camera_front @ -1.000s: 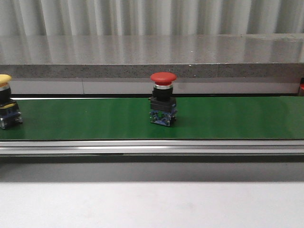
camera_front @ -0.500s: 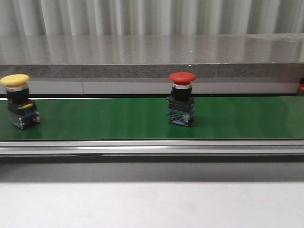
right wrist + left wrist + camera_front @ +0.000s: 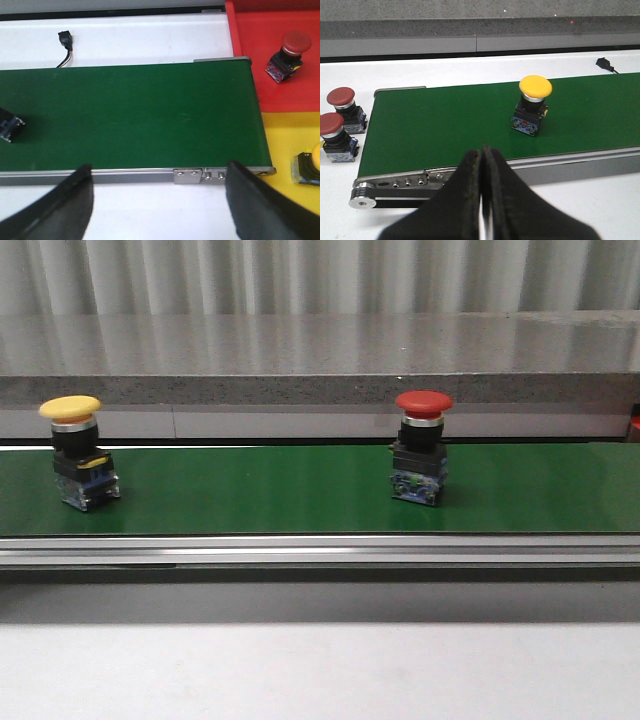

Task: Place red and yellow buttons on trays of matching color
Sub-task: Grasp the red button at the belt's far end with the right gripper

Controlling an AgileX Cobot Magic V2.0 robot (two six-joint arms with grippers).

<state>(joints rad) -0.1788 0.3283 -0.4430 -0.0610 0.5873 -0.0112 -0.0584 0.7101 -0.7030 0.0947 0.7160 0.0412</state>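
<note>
Two buttons stand upright on the green belt: a yellow button at its left and a red button right of the middle. My left gripper is shut on nothing, short of the belt's near rail, and the yellow button stands beyond it. My right gripper hangs open and empty over white table near the belt's end. A red tray holds a red button. A yellow tray holds a yellow button, cut by the frame edge.
Two more red buttons stand on the white table off the belt's start. A black cable plug lies beyond the belt. A button's base shows at the frame edge on the belt. A grey stone ledge runs behind.
Both buttons have ridden to the right along the belt. The yellow one, cut by the left edge a second ago, is now fully in the front view.
</note>
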